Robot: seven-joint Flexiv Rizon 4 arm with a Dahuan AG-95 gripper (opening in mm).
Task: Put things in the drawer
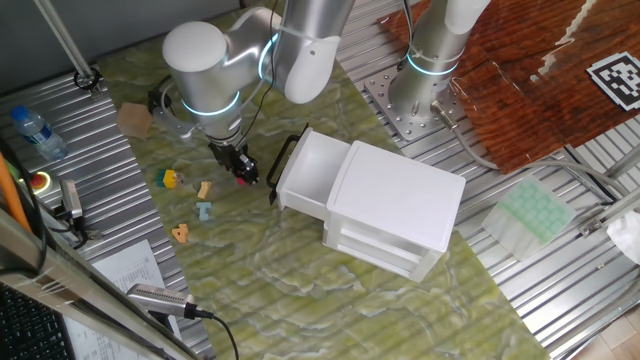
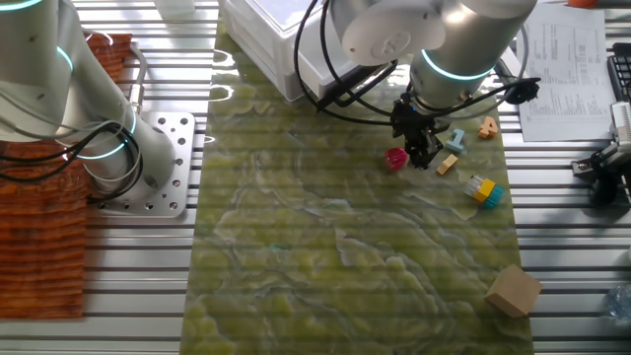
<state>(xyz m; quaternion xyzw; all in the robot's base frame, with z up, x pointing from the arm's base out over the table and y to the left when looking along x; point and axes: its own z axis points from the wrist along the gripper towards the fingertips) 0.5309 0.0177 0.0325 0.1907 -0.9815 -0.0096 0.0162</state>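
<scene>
The white drawer stands pulled open from the white cabinet, its black loop handle facing the toys; its inside looks bare. My gripper points down at the green mat just left of the handle, and its fingers look open. The magenta-pink piece lies on the mat right at the fingertips; in the other fixed view it sits just left of the gripper. The yellow piece, tan piece, pale blue piece and orange piece lie further left.
A cardboard cube sits at the mat's far left corner. A second arm's base stands behind the cabinet. A water bottle and papers lie off the mat. A pale green tray is at the right.
</scene>
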